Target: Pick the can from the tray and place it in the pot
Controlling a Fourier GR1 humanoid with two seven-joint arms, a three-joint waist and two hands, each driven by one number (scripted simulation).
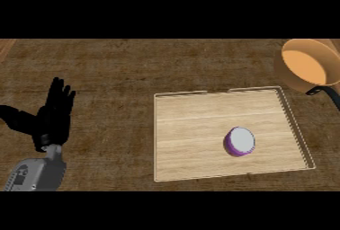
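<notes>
Can [239,140] stands upright on the wooden tray [192,112], right of centre, toward its near edge. Pot [306,64] sits at the bench's [100,67] far right corner, just past the tray's far right corner. I'd bring a robot hand down over the can, wrap its sides, lift clear of the tray rim before heading to the pot. Left robot hand [54,117] rests by the bench's left edge, fingers straight and spread, holding and touching nothing. Right robot hand isn't in view.
</notes>
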